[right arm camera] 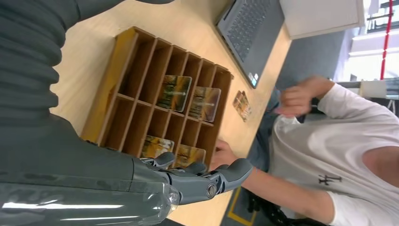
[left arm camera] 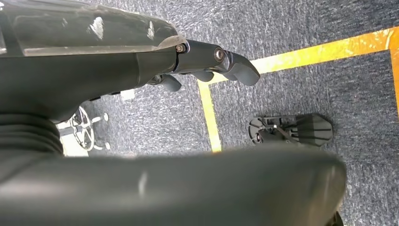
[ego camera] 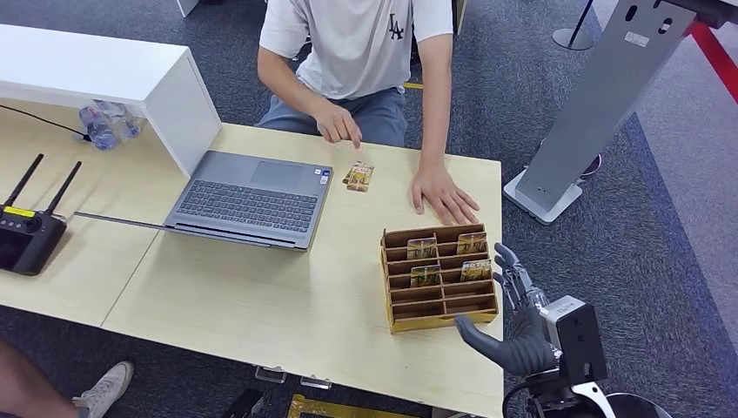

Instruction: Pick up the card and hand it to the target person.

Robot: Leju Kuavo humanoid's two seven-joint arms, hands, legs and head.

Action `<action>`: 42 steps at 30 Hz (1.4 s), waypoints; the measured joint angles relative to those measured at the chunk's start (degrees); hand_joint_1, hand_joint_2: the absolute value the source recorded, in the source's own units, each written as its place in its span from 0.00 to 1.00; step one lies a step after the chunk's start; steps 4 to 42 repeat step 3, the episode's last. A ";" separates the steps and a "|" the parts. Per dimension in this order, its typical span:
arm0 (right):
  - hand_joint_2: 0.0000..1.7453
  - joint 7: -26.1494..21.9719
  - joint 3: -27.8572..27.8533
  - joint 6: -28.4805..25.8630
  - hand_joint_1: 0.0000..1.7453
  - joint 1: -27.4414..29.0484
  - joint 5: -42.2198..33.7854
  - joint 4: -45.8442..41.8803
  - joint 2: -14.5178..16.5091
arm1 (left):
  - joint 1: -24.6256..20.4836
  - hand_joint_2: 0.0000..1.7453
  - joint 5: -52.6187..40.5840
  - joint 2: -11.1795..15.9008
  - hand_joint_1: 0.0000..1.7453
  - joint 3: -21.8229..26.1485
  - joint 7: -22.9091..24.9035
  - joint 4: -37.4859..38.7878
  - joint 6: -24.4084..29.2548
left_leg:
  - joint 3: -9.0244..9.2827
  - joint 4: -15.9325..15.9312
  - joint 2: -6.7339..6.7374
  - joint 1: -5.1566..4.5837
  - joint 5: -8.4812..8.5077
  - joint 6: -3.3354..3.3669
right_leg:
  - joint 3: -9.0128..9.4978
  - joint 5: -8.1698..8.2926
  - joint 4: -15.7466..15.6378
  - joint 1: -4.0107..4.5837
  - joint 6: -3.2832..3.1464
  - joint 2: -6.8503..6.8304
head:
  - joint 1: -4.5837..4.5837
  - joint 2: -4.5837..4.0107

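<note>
A wooden card rack (ego camera: 402,299) stands at the table's right front corner, with several picture cards (ego camera: 422,249) upright in its slots. Two more cards (ego camera: 358,177) lie on the table by the fingers of a person in a white T-shirt (ego camera: 357,39) seated opposite. My right hand (ego camera: 515,319) hovers open just right of the rack, fingers spread and holding nothing. From the right wrist, its fingers (right arm camera: 202,181) reach beside the rack (right arm camera: 123,66) and its cards (right arm camera: 174,92). My left hand (left arm camera: 202,56) hangs over the carpet, holding nothing.
An open laptop (ego camera: 248,200) lies left of the loose cards, a white box shelf (ego camera: 104,74) behind it. A black device with two antennas (ego camera: 30,235) sits far left. The person's other hand (ego camera: 442,193) rests flat behind the rack. A grey stand (ego camera: 600,104) rises right of the table.
</note>
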 joint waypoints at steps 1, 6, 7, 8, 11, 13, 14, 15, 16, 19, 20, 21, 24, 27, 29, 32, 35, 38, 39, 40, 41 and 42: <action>1.00 0.22 0.11 0.28 0.00 -0.15 0.05 0.18 0.03 | -0.01 0.00 -0.09 0.08 0.00 -0.08 0.01 0.01 -0.09 | -0.01 0.01 0.01 0.00 0.00 0.00 | -0.01 0.00 0.01 0.00 0.00 0.01 | 0.00 0.00; 1.00 0.54 0.23 0.59 0.00 -0.33 0.14 0.30 0.03 | -0.01 0.00 -0.19 0.16 0.00 -0.16 0.03 0.03 -0.16 | -0.02 0.03 0.04 0.00 -0.01 0.00 | -0.03 0.00 0.03 0.00 0.00 0.03 | 0.00 0.00; 1.00 0.54 0.23 0.59 0.00 -0.33 0.14 0.30 0.03 | -0.01 0.00 -0.19 0.16 0.00 -0.16 0.03 0.03 -0.16 | -0.02 0.03 0.04 0.00 -0.01 0.00 | -0.03 0.00 0.03 0.00 0.00 0.03 | 0.00 0.00; 1.00 0.54 0.23 0.59 0.00 -0.33 0.14 0.30 0.03 | -0.01 0.00 -0.19 0.16 0.00 -0.16 0.03 0.03 -0.16 | -0.02 0.03 0.04 0.00 -0.01 0.00 | -0.03 0.00 0.03 0.00 0.00 0.03 | 0.00 0.00; 1.00 0.54 0.23 0.59 0.00 -0.33 0.14 0.30 0.03 | -0.01 0.00 -0.19 0.16 0.00 -0.16 0.03 0.03 -0.16 | -0.02 0.03 0.04 0.00 -0.01 0.00 | -0.03 0.00 0.03 0.00 0.00 0.03 | 0.00 0.00; 1.00 0.54 0.23 0.59 0.00 -0.33 0.14 0.30 0.03 | -0.01 0.00 -0.19 0.16 0.00 -0.16 0.03 0.03 -0.16 | -0.02 0.03 0.04 0.00 -0.01 0.00 | -0.03 0.00 0.03 0.00 0.00 0.03 | 0.00 0.00; 1.00 0.54 0.23 0.59 0.00 -0.33 0.14 0.30 0.03 | -0.01 0.00 -0.19 0.16 0.00 -0.16 0.03 0.03 -0.16 | -0.02 0.03 0.04 0.00 -0.01 0.00 | -0.03 0.00 0.03 0.00 0.00 0.03 | 0.00 0.00; 1.00 0.54 0.23 0.59 0.00 -0.33 0.14 0.30 0.03 | -0.01 0.00 -0.19 0.16 0.00 -0.16 0.03 0.03 -0.16 | -0.02 0.03 0.04 0.00 -0.01 0.00 | -0.03 0.00 0.03 0.00 0.00 0.03 | 0.00 0.00; 1.00 0.54 0.23 0.59 0.00 -0.33 0.14 0.30 0.03 | -0.01 0.00 -0.19 0.16 0.00 -0.16 0.03 0.03 -0.16 | -0.02 0.03 0.04 0.00 -0.01 0.00 | -0.03 0.00 0.03 0.00 0.00 0.03 | 0.00 0.00; 1.00 0.54 0.23 0.59 0.00 -0.33 0.14 0.30 0.03 | -0.01 0.00 -0.19 0.16 0.00 -0.16 0.03 0.03 -0.16 | -0.02 0.03 0.04 0.00 -0.01 0.00 | -0.03 0.00 0.03 0.00 0.00 0.03 | 0.00 0.00; 1.00 0.54 0.23 0.59 0.00 -0.33 0.14 0.30 0.03 | -0.01 0.00 -0.19 0.16 0.00 -0.16 0.03 0.03 -0.16 | -0.02 0.03 0.04 0.00 -0.01 0.00 | -0.03 0.00 0.03 0.00 0.00 0.03 | 0.00 0.00; 1.00 0.54 0.23 0.59 0.00 -0.33 0.14 0.30 0.03 | -0.01 0.00 -0.19 0.16 0.00 -0.16 0.03 0.03 -0.16 | -0.02 0.03 0.04 0.00 -0.01 0.00 | -0.03 0.00 0.03 0.00 0.00 0.03 | 0.00 0.00; 1.00 0.54 0.23 0.59 0.00 -0.33 0.14 0.30 0.03 | -0.01 0.00 -0.19 0.16 0.00 -0.16 0.03 0.03 -0.16 | -0.02 0.03 0.04 0.00 -0.01 0.00 | -0.03 0.00 0.03 0.00 0.00 0.03 | 0.00 0.00; 1.00 0.54 0.23 0.59 0.00 -0.33 0.14 0.30 0.03 | -0.01 0.00 -0.19 0.16 0.00 -0.16 0.03 0.03 -0.16 | -0.02 0.03 0.04 0.00 -0.01 0.00 | -0.03 0.00 0.03 0.00 0.00 0.03 | 0.00 0.00; 1.00 0.54 0.23 0.59 0.00 -0.33 0.14 0.30 0.03 | -0.01 0.00 -0.19 0.16 0.00 -0.16 0.03 0.03 -0.16 | -0.02 0.03 0.04 0.00 -0.01 0.00 | -0.03 0.00 0.03 0.00 0.00 0.03 | 0.00 0.00; 1.00 0.54 0.23 0.59 0.00 -0.33 0.14 0.30 0.03 | -0.01 0.00 -0.19 0.16 0.00 -0.16 0.03 0.03 -0.16 | -0.02 0.03 0.04 0.00 -0.01 0.00 | -0.03 0.00 0.03 0.00 0.00 0.03 | 0.00 0.00; 1.00 0.54 0.23 0.59 0.00 -0.33 0.14 0.30 0.03 | -0.01 0.00 -0.19 0.16 0.00 -0.16 0.03 0.03 -0.16 | -0.02 0.03 0.04 0.00 -0.01 0.00 | -0.03 0.00 0.03 0.00 0.00 0.03 | 0.00 0.00; 1.00 0.54 0.23 0.59 0.00 -0.33 0.14 0.30 0.03 | -0.01 0.00 -0.19 0.16 0.00 -0.16 0.03 0.03 -0.16 | -0.02 0.03 0.04 0.00 -0.01 0.00 | -0.03 0.00 0.03 0.00 0.00 0.03 | 0.00 0.00; 1.00 0.54 0.23 0.59 0.00 -0.33 0.14 0.30 0.03 | -0.01 0.00 -0.19 0.16 0.00 -0.16 0.03 0.03 -0.16 | -0.02 0.03 0.04 0.00 -0.01 0.00 | -0.03 0.00 0.03 0.00 0.00 0.03 | 0.00 0.00; 1.00 0.54 0.23 0.59 0.00 -0.33 0.14 0.30 0.03 | -0.01 0.00 -0.19 0.16 0.00 -0.16 0.03 0.03 -0.16 | -0.02 0.03 0.04 0.00 -0.01 0.00 | -0.03 0.00 0.03 0.00 0.00 0.03 | 0.00 0.00; 1.00 0.54 0.23 0.59 0.00 -0.33 0.14 0.30 0.03 | -0.01 0.00 -0.19 0.16 0.00 -0.16 0.03 0.03 -0.16 | -0.02 0.03 0.04 0.00 -0.01 0.00 | -0.03 0.00 0.03 0.00 0.00 0.03 | 0.00 0.00; 1.00 0.54 0.23 0.59 0.00 -0.33 0.14 0.30 0.03 | -0.01 0.00 -0.19 0.16 0.00 -0.16 0.03 0.03 -0.16 | -0.02 0.03 0.04 0.00 -0.01 0.00 | -0.03 0.00 0.03 0.00 0.00 0.03 | 0.00 0.00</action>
